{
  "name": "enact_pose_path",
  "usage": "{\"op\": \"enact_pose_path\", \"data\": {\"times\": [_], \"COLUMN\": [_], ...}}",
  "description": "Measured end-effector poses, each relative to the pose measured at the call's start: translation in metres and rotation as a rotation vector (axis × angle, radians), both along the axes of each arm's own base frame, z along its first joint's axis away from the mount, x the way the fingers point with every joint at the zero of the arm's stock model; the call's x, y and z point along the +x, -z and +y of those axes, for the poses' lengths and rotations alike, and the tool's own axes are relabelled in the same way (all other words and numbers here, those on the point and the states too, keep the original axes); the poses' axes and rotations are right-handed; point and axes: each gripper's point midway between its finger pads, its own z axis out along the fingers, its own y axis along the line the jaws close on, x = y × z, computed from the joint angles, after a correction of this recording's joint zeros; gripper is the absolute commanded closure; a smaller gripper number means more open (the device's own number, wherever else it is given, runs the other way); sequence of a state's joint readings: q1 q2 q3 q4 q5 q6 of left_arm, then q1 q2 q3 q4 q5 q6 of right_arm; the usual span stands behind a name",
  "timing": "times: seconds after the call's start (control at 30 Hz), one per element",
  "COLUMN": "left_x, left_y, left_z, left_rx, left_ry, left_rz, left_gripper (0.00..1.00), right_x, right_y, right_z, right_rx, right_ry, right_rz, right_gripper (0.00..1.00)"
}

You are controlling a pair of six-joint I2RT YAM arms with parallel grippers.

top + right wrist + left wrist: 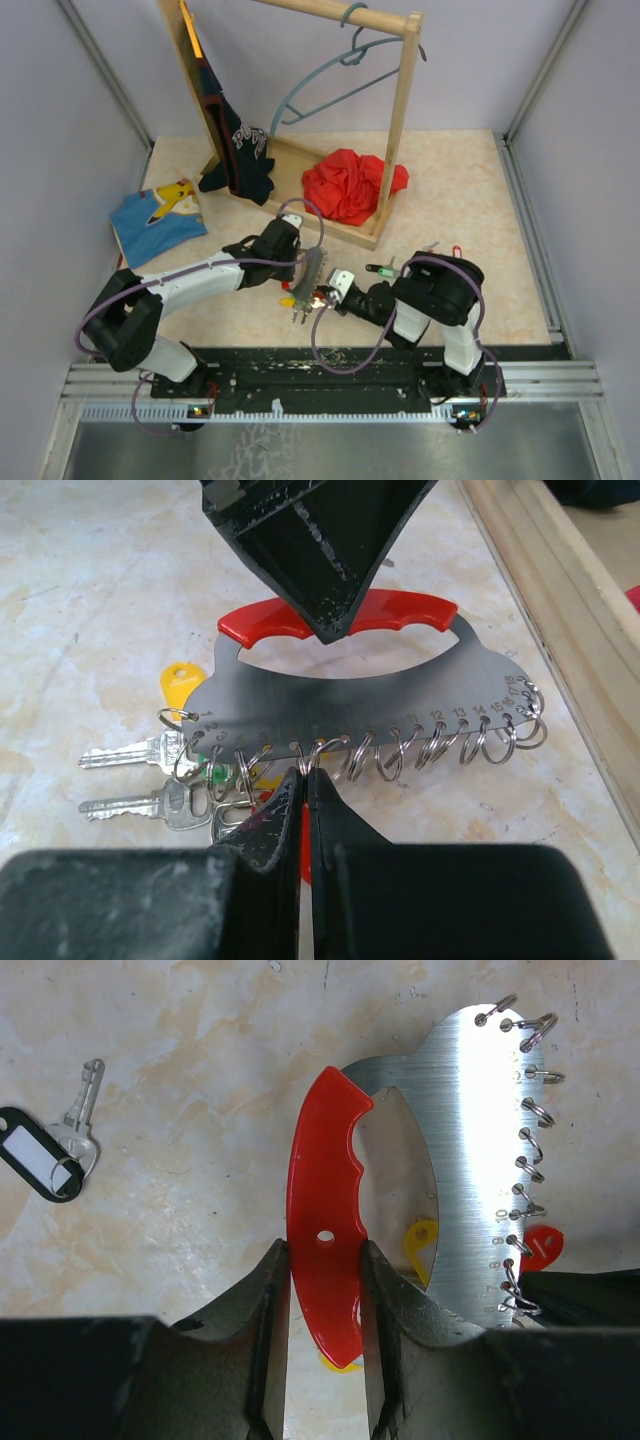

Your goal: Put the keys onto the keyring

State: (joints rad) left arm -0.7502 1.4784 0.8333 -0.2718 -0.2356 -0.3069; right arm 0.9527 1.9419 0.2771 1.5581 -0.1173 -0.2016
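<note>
The keyring is a silver plate with a red curved handle and a row of small rings along one edge. My left gripper is shut on the red handle and holds the plate tilted over the table. My right gripper is shut, its tips pinching one ring near the middle of the row. Two silver keys hang from rings at the left end, beside a yellow tab. In the top view the two grippers meet at the keyring, and a green-headed key lies to its right.
A key with a black tag lies on the table left of the handle. A wooden clothes rack stands behind, with a red cloth on its base, a dark shirt and a blue hanger. A blue shirt lies at far left.
</note>
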Motion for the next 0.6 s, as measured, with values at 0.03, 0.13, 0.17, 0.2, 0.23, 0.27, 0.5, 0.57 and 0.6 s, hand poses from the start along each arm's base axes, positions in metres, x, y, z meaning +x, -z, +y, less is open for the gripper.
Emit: {"op": "enact_pose_path", "data": {"times": [0.03, 0.13, 0.17, 0.2, 0.23, 0.27, 0.5, 0.57, 0.6], "left_x": [0.000, -0.002, -0.002, -0.003, -0.003, -0.004, -0.011, -0.014, -0.015], "left_y": [0.000, 0.001, 0.001, 0.001, 0.001, 0.001, 0.005, 0.004, 0.002], "left_z": [0.000, 0.000, 0.000, -0.001, -0.002, -0.002, -0.003, -0.001, 0.000], "left_rx": [-0.005, -0.019, -0.026, -0.035, -0.042, -0.049, -0.121, -0.168, -0.191], "left_ry": [-0.009, -0.036, -0.047, -0.056, -0.065, -0.073, -0.120, -0.128, -0.131], "left_rz": [0.004, 0.015, 0.020, 0.024, 0.029, 0.033, 0.066, 0.058, 0.049], "left_gripper": [0.84, 0.84, 0.84, 0.84, 0.83, 0.82, 0.65, 0.57, 0.54], "right_x": [0.000, -0.002, -0.002, -0.003, -0.003, -0.003, -0.005, -0.006, -0.007], "right_y": [-0.001, -0.007, -0.009, -0.011, -0.012, -0.013, -0.021, -0.027, -0.031], "right_z": [-0.001, -0.006, -0.007, -0.008, -0.009, -0.010, -0.015, -0.015, -0.015], "right_rx": [0.000, 0.004, 0.006, 0.008, 0.010, 0.011, 0.017, 0.026, 0.032], "right_ry": [0.001, 0.005, 0.008, 0.009, 0.010, 0.011, 0.016, 0.010, 0.007], "right_rz": [-0.002, -0.014, -0.020, -0.025, -0.028, -0.029, -0.052, -0.063, -0.071], "right_gripper": [1.00, 1.00, 1.00, 1.00, 1.00, 1.00, 1.00, 1.00, 1.00]}}
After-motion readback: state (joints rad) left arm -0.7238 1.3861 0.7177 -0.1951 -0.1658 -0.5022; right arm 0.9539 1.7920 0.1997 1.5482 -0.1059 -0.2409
